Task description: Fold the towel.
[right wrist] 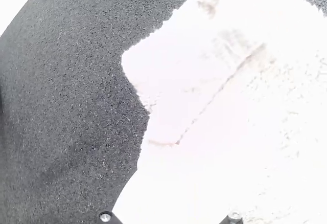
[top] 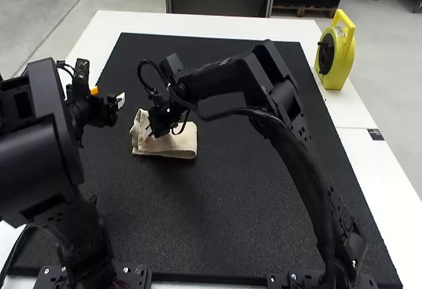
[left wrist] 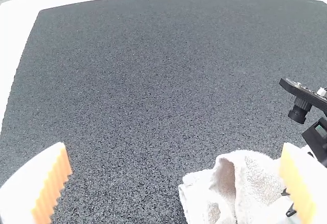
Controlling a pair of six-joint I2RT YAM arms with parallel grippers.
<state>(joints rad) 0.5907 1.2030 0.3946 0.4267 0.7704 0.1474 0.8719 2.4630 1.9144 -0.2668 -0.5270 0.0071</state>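
Note:
The cream towel (top: 179, 145) lies as a small folded bundle left of the mat's middle, its left end raised and rumpled. My left gripper (top: 107, 96) stands open with nothing in it, left of the towel and above the mat. The right arm reaches across the middle, and my right gripper (top: 153, 129) is over the towel's left part, its tips apart. In the left wrist view are the open left gripper (left wrist: 177, 168) and a raised fold of the towel (left wrist: 245, 170). Pale towel (right wrist: 214, 132) extends under the right gripper (right wrist: 169, 219) in its wrist view.
A black mat (top: 264, 190) covers most of the white table (top: 369, 163). At the right edge stands a yellow reel (top: 336, 50), with a small black label (top: 375, 134) nearer on the white border. The right arm spans the mat's right half.

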